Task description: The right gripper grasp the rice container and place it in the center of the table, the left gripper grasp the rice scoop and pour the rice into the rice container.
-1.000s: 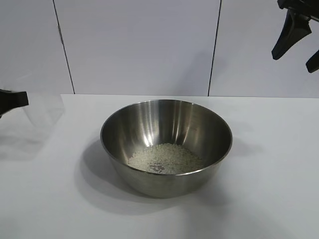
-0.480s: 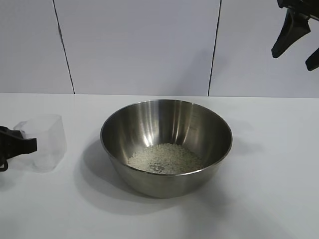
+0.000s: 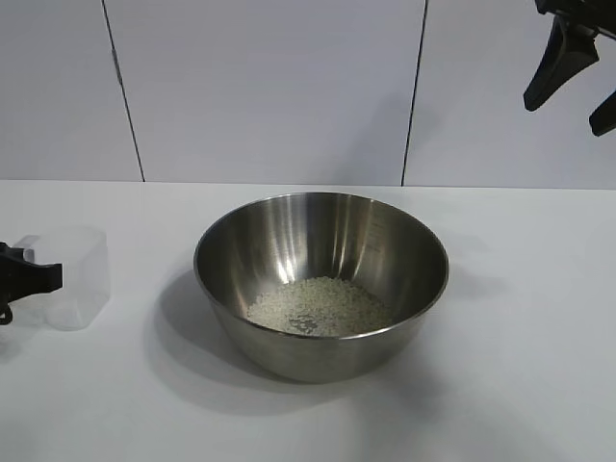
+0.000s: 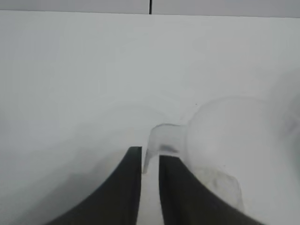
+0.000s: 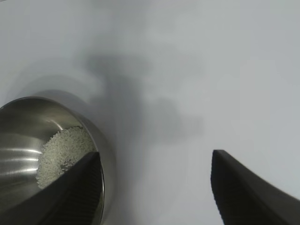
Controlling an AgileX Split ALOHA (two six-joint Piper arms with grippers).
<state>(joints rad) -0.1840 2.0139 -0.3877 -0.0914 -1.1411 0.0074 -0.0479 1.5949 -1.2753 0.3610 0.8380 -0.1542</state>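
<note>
The rice container [image 3: 289, 241], a wide steel bowl, stands at the middle of the white table [image 3: 520, 375] with a heap of rice [image 3: 322, 306] in its bottom. The empty rice scoop [image 3: 75, 279] stands upright on the table at the far left. My left gripper [image 3: 53, 277] sits at its handle. In the left wrist view the left gripper [image 4: 150, 152] has its jaws slightly parted, and the thin handle tab of the scoop [image 4: 225, 136] lies loose in the gap. My right gripper [image 3: 563, 115] hangs open high at the back right, holding nothing.
White wall panels close off the back of the table. The right wrist view looks down on the right gripper [image 5: 155, 157], the rim of the bowl [image 5: 28, 117], the rice [image 5: 63, 150] and bare table beside them.
The left gripper came down with the scoop and set it upright on the table at the far left. Its jaws have parted off the handle. The right arm and the bowl stayed still.
</note>
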